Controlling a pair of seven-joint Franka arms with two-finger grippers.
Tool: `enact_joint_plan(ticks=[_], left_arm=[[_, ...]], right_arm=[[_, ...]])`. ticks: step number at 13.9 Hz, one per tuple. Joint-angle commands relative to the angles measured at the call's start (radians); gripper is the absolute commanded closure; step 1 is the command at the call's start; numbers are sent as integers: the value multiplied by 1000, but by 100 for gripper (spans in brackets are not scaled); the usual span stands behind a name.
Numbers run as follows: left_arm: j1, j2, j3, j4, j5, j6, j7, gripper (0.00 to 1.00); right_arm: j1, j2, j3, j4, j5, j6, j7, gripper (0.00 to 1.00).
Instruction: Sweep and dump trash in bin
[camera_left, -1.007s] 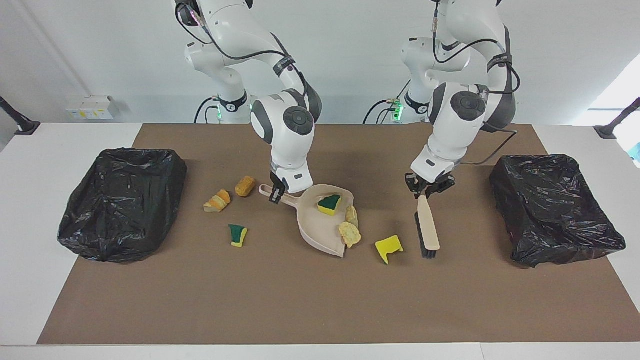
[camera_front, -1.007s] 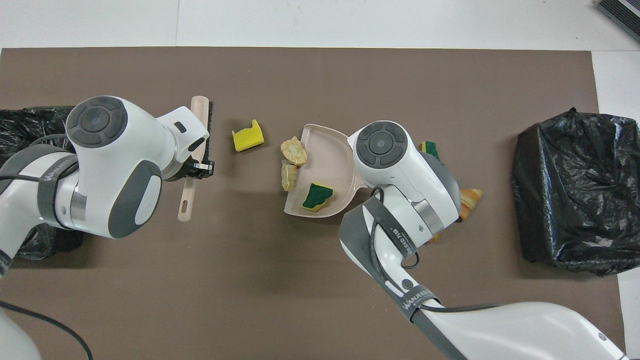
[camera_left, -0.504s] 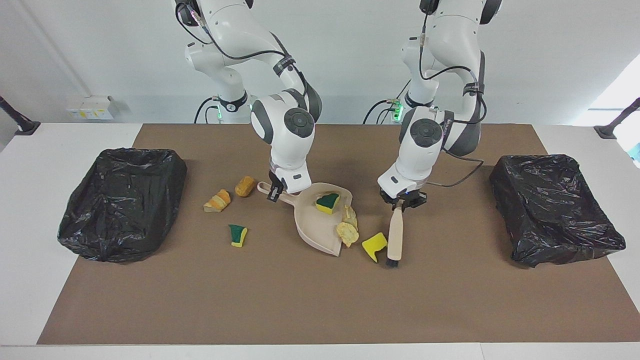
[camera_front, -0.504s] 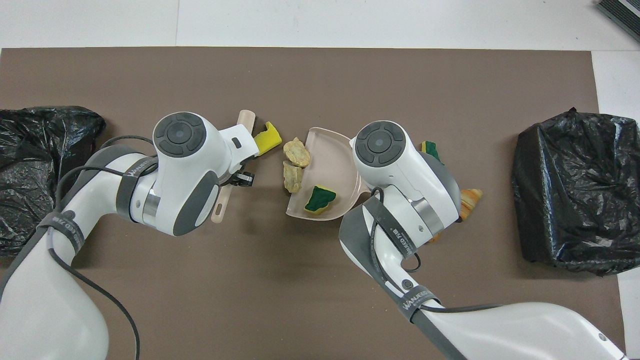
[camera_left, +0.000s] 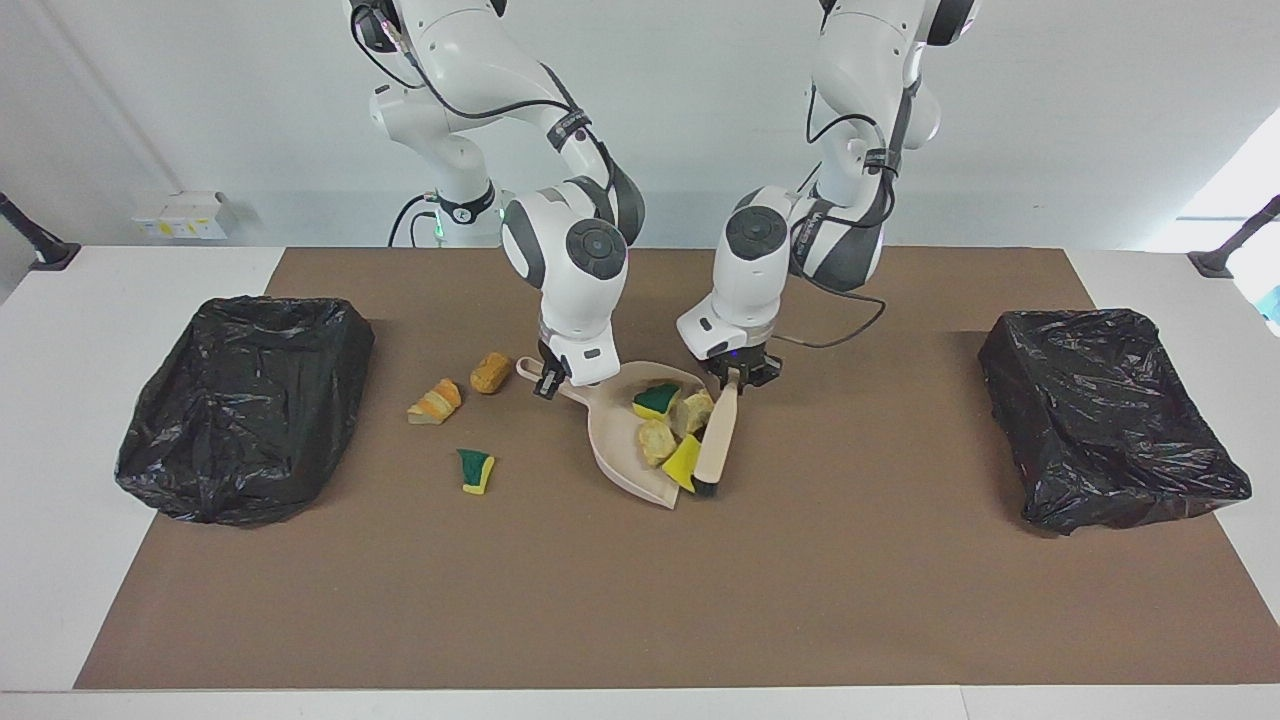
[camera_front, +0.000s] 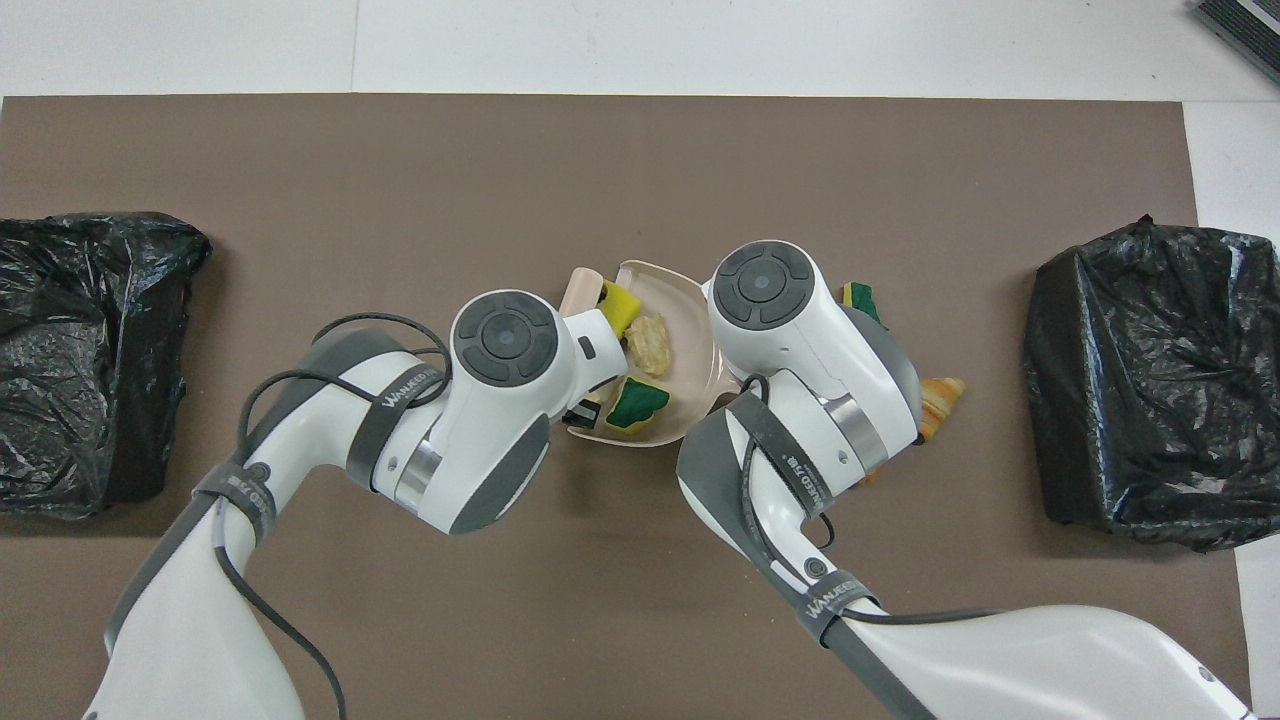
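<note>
Four foam scraps (camera_left: 668, 430) sit mid-frame in the dustpan (camera_left: 622, 460), three lie loose beside it; light, squashy, easily pushed. Left gripper (camera_left: 738, 378) clamps the brush (camera_left: 716, 447), right gripper (camera_left: 549, 381) clamps the pan handle.

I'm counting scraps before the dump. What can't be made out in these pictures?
- Overhead view: the right arm covers most of one orange scrap and most of the green one.
- Overhead view: the left arm hides the brush handle and part of the dustpan.
- Both views: the bin insides are not visible.
</note>
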Motion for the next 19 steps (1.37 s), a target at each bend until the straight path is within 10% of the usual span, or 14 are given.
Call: enact_joint_plan(ticks=[1,14,19], left_arm=[[-34,-51,11,-28,-39,-39,3,100],[140,-289,21,-15,-98,-369,-260,100],[19,-427,11,-230,-98,-259,-382,100]], right_arm=[[-11,-23,10,-51,61,70,13,100],[-120,-103,10,-28,103,39,-262,100],[-235,-131,9,82,104,-145,-517,100]])
